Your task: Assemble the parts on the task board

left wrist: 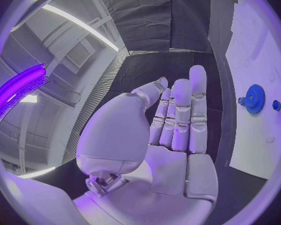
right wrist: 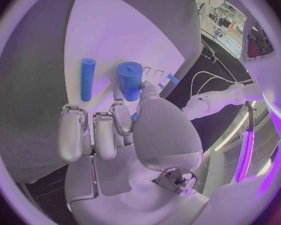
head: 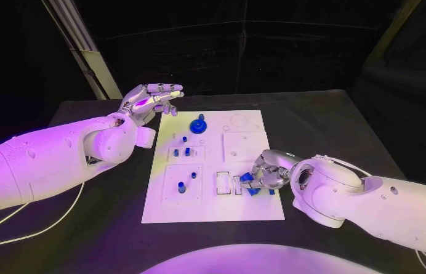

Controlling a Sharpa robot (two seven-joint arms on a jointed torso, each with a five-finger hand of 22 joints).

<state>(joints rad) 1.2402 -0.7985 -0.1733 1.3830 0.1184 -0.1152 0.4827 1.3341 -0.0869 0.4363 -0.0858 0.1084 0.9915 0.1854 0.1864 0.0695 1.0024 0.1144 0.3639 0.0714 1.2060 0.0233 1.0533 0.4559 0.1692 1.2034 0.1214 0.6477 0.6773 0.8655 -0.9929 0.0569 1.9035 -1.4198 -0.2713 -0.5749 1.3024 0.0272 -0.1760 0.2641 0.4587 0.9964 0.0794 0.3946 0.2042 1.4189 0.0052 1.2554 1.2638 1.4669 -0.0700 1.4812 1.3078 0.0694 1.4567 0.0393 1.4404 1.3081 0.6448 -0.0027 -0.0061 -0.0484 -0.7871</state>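
While my left hand [head: 152, 99] floats open at the board's [head: 250, 206] ten o'clock, my right hand [head: 266, 174] pinches a blue part [right wrist: 130, 80] at four o'clock.

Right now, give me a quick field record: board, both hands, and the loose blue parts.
task board: white plate, mid-table
left hand: raised off the board's far left corner, holds nothing
right hand: raised over the board's near right edge, fingers on a thick blue cylinder
slim blue rod: lies beside that cylinder
blue gear: far part of board
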